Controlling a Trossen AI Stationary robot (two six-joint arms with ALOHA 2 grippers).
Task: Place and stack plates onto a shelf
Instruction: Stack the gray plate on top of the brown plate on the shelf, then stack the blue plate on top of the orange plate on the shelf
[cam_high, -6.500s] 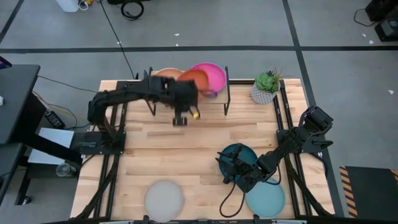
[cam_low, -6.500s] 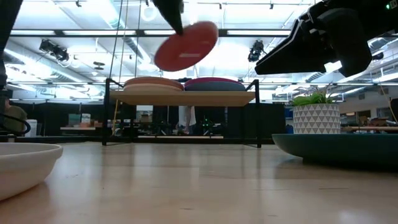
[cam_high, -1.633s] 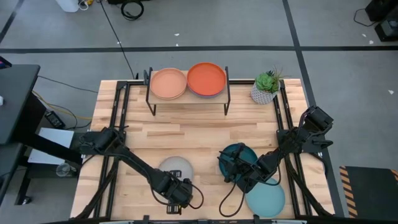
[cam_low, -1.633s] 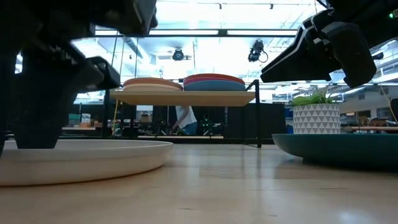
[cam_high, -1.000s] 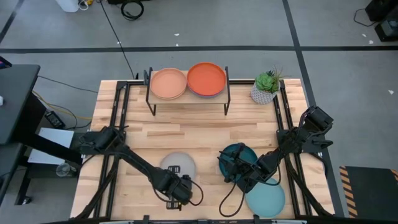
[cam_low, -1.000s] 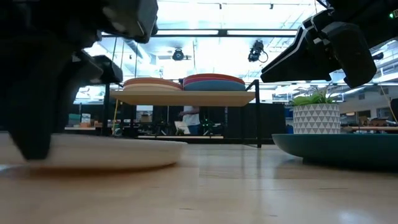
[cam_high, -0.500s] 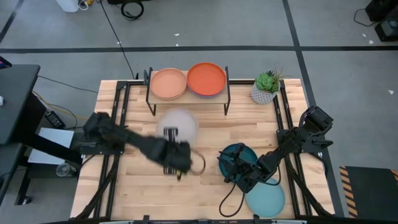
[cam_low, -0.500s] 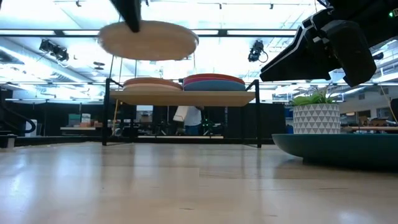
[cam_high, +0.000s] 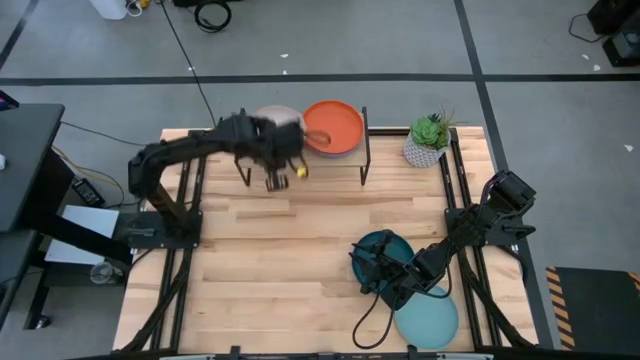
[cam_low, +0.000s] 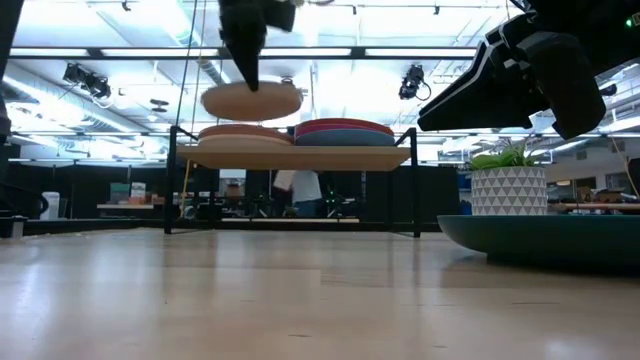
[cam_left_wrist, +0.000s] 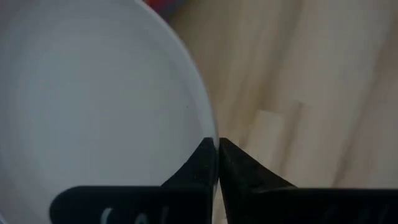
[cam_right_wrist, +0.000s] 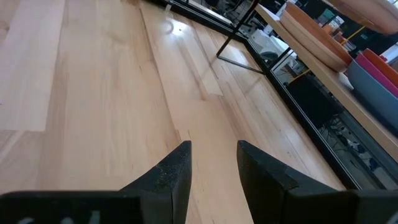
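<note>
Light wood plank tabletop (cam_high: 300, 250) on a grey floor (cam_high: 350, 40) crossed by dark seam lines. A potted plant (cam_high: 428, 138) in a white patterned pot stands at the tabletop's far right corner. A dark desk (cam_high: 22, 165) sits to the left. In the low view, ceiling light strips (cam_low: 420, 50) run above a dark room.

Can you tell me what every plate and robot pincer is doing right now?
Light grey plate: held in the air over the shelf's left stack.
Left pincer: shut on the grey plate's rim.
Right pincer: open, empty, low over the table.
Orange plate: tops the right stack on the shelf.
Dark teal plate: on the table.
Pale aqua plate: on the table.
</note>
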